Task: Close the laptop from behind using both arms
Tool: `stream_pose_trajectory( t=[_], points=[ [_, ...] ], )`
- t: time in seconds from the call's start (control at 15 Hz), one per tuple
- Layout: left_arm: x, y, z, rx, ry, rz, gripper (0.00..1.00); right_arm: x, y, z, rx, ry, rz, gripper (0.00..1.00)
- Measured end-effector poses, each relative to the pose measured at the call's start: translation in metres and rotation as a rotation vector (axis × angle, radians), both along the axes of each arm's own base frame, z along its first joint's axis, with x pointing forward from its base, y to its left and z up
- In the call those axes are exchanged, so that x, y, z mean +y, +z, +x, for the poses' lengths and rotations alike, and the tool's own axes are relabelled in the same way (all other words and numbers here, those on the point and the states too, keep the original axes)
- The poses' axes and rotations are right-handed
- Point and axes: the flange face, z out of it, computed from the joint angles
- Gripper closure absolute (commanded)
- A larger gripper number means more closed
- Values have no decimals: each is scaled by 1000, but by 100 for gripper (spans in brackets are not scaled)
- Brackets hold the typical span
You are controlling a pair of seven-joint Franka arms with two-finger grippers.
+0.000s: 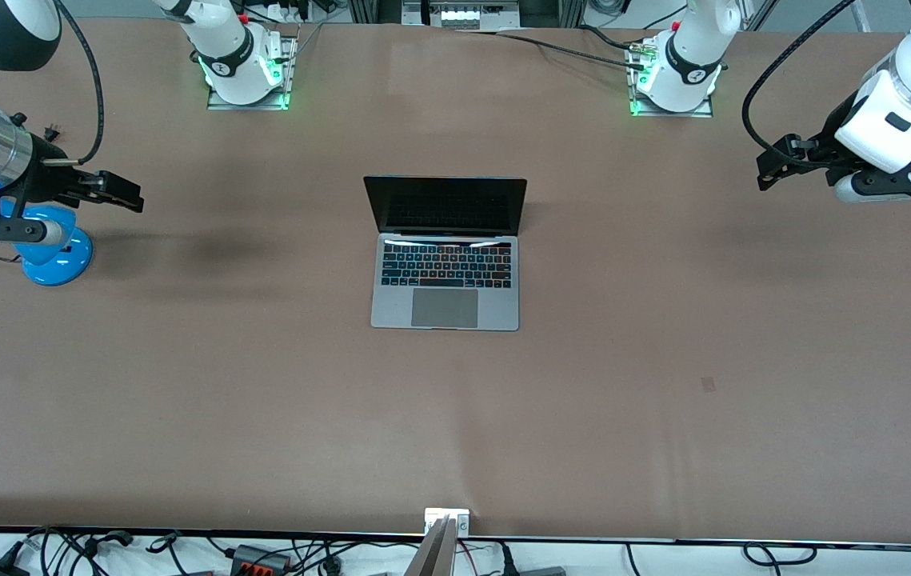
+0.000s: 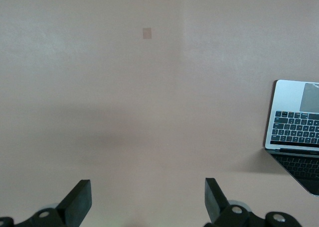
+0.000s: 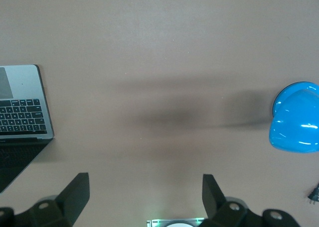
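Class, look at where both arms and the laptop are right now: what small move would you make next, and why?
Probably bring both grippers in toward the raised screen's back edge. The laptop stands open mid-table, screen facing the front camera. The left gripper and right gripper are open and empty, each hanging over bare table near its own end, well apart from the lid.

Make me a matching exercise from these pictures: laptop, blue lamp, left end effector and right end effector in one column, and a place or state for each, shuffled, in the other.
Things:
1. laptop
2. blue lamp
3. left end effector
4. right end effector

Places or states:
A. open, over bare table at the left arm's end
B. lid up, at mid-table
C. on the table at the right arm's end
D. open, up in the air beside the blue lamp

Pairs: 1-B, 2-C, 3-A, 4-D
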Motion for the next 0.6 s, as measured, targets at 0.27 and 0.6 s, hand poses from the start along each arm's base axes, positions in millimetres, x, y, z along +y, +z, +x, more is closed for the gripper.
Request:
stream_pose_trajectory(
  t=[0.27,0.6],
  points=[
    [0,0,0,0,0,0,0,0,-4,1,9,7,1,100],
    [1,0,0,0,3,0,0,0,-15,1,54,22,1,100]
  ],
)
